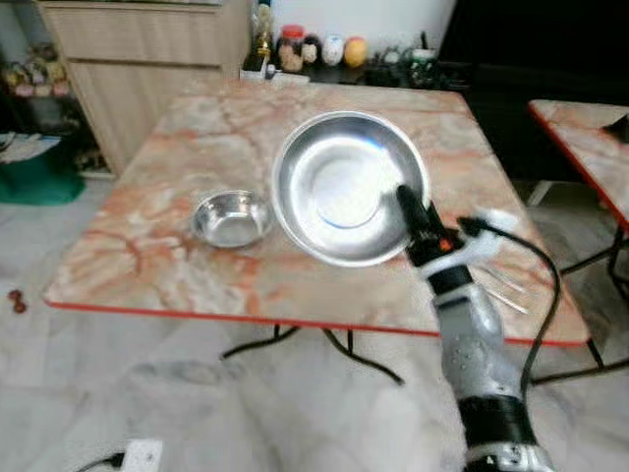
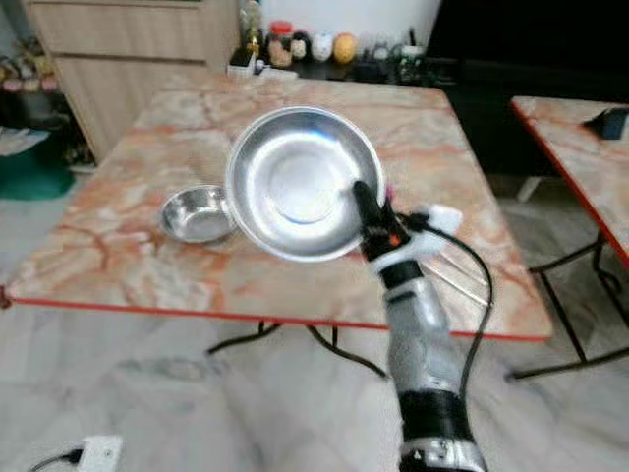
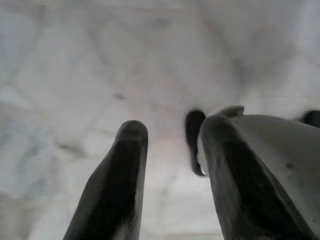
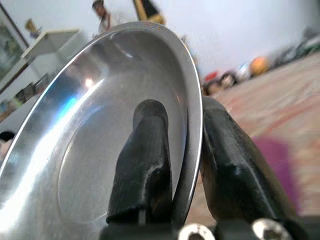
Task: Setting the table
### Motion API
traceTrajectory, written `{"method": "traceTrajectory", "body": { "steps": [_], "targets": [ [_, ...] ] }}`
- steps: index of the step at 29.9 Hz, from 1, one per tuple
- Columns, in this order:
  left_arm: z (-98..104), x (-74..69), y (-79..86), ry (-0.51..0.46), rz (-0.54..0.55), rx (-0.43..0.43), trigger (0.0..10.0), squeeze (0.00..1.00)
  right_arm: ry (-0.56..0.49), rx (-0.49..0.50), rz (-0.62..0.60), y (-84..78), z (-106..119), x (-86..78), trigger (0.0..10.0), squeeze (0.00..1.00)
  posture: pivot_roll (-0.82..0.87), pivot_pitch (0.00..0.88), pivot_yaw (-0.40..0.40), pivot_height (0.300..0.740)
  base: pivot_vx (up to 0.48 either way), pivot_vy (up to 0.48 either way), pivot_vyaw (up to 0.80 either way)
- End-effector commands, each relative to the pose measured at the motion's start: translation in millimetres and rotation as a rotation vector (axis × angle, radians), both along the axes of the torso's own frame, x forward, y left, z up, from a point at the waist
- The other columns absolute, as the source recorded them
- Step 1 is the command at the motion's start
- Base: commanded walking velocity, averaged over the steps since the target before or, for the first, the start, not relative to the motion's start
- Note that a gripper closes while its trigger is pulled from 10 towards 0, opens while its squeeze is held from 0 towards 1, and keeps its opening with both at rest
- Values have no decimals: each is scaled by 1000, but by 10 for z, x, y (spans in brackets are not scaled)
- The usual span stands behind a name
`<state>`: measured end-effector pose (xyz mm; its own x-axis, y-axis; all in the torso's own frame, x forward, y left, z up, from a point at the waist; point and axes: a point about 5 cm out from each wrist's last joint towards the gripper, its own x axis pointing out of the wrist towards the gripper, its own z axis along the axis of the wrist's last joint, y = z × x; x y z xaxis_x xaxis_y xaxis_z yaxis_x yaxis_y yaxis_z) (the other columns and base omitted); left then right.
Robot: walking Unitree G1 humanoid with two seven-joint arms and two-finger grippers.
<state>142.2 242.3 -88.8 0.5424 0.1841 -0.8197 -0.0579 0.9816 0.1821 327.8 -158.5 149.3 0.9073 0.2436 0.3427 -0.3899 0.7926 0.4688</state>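
So the right pincer [image 1: 405, 200] was clamped on the rim of the big steel plate [image 1: 339, 182], one black finger inside the dish and the other behind the edge, which the right wrist view showed really clearly. The plate was tilted up, its shiny inside facing the head camera, held over the pinkish marble counter [image 1: 177, 256] with the red edge. Its far rim was well clear of the counter.

Just to the robot's left of the plate sat a small steel bowl [image 1: 232, 217], upright on the counter, near the plate but apart from it in the left eye view. A couple of thin metal utensils [image 1: 506, 290] lay on the counter near the right arm's wrist, too blurry to say what they were.

The left pincer [image 3: 172, 150] hung down over the pale marble floor [image 3: 100, 60], fingers apart with nothing between them.

At the far end of the counter was a row of jars and bottles [image 1: 305, 49], and a second counter [image 1: 590, 147] stood off to the right.
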Motion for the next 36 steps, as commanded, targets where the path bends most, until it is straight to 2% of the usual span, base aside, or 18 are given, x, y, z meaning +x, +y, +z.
{"method": "traceTrajectory", "body": {
  "steps": [1,8,18,24,36],
  "targets": [
    [7,-31,68,8,3,16,10000,0,-32,3,41,136,86,17,10000,0,-29,0,-52,740,0,-345,0],
    [-7,25,-53,5,-16,7,10000,0,-36,-4,38,134,92,20,10000,0,-31,0,-48,740,0,-341,0],
    [23,19,69,8,-18,22,10000,0,-35,-5,36,135,81,21,10000,0,-31,0,-46,740,0,-341,0],
    [4,-4,28,15,-31,20,10000,0,-26,-1,33,149,57,21,10000,0,-31,0,-45,740,0,-342,0],
    [-7,-22,7,23,-48,19,10000,0,-9,1,-28,54,39,40,10000,0,-36,0,-48,740,0,-338,0]
  ]
}}
